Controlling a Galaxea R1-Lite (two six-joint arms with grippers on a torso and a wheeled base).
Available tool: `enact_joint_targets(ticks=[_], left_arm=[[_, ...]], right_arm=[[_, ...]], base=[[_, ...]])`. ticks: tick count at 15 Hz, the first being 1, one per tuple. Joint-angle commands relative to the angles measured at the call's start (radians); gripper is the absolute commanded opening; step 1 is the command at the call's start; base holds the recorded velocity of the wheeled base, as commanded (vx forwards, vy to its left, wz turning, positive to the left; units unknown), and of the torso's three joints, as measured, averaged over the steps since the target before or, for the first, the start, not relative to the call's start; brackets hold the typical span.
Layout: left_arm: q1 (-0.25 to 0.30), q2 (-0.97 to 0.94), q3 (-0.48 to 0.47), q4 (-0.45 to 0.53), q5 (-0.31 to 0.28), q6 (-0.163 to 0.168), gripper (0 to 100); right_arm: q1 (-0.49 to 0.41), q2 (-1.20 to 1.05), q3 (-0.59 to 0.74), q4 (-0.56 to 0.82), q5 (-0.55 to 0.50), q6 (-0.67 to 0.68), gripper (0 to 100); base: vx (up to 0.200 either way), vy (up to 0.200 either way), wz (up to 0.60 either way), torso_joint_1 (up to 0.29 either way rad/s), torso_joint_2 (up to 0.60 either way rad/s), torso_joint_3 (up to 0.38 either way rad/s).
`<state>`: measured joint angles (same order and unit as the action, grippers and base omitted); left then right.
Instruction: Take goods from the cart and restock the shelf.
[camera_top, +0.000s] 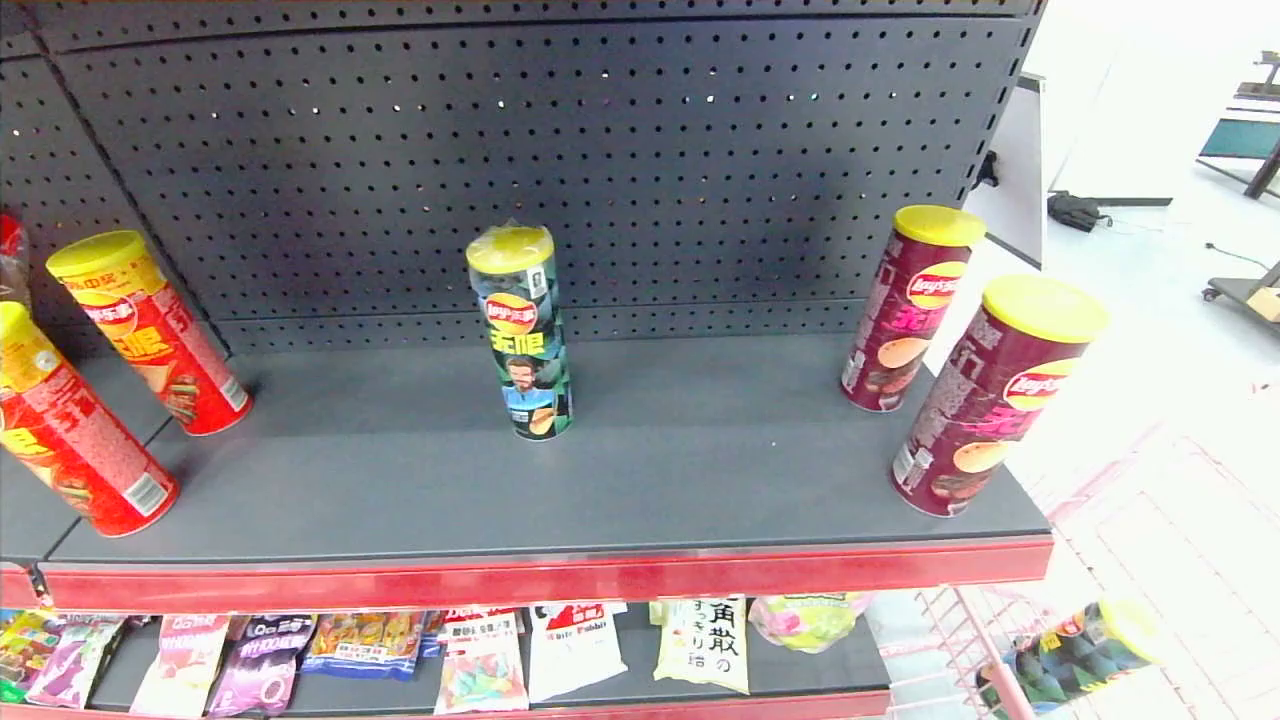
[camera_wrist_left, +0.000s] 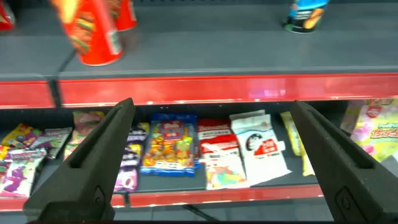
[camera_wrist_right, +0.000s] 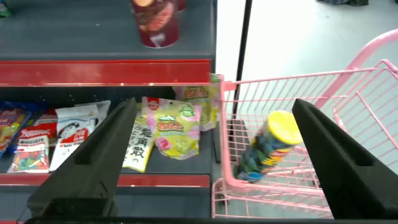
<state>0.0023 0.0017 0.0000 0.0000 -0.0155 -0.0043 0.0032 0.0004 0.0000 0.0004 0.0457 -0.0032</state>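
Both hands are spread wide and empty: the right gripper (camera_wrist_right: 214, 107) faces the pink cart (camera_wrist_right: 267, 188), the left gripper (camera_wrist_left: 211, 106) faces the snack bags (camera_wrist_left: 168, 146) on the lower tier. The green can (camera_wrist_right: 268, 148) leans in the cart's corner against the wire. Likely faults: a finger snagging the wire, the round can slipping, or a maroon can (camera_top: 995, 395) near the shelf (camera_top: 700, 480) edge being toppled.
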Motion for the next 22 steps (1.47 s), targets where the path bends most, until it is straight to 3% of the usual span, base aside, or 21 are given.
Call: enact_joint_targets(ticks=[1,4,13,22], left_arm=[[0.001,0.0,0.0,0.0,0.0,0.0,100],[0.001,0.001,0.0,0.0,0.0,0.0,100],[0.001,0.001,0.0,0.0,-0.001,0.0,100],[0.001,0.001,0.0,0.0,0.0,0.0,100]], right_arm=[[0.0,0.001,0.0,0.0,0.0,0.0,100],[0.0,0.001,0.0,0.0,-0.001,0.002,100],[0.0,0.001,0.0,0.0,-0.001,0.003,100],[0.0,0.001,0.0,0.0,-0.003,0.006,100]], base=[[0.0,-0.2,0.0,0.002,0.0,0.002],[0.0,0.0,0.0,0.0,0.0,0.0],[0.0,0.0,-0.6,0.002,0.0,0.001],[0.0,0.0,0.0,-0.022,0.05,0.029]])
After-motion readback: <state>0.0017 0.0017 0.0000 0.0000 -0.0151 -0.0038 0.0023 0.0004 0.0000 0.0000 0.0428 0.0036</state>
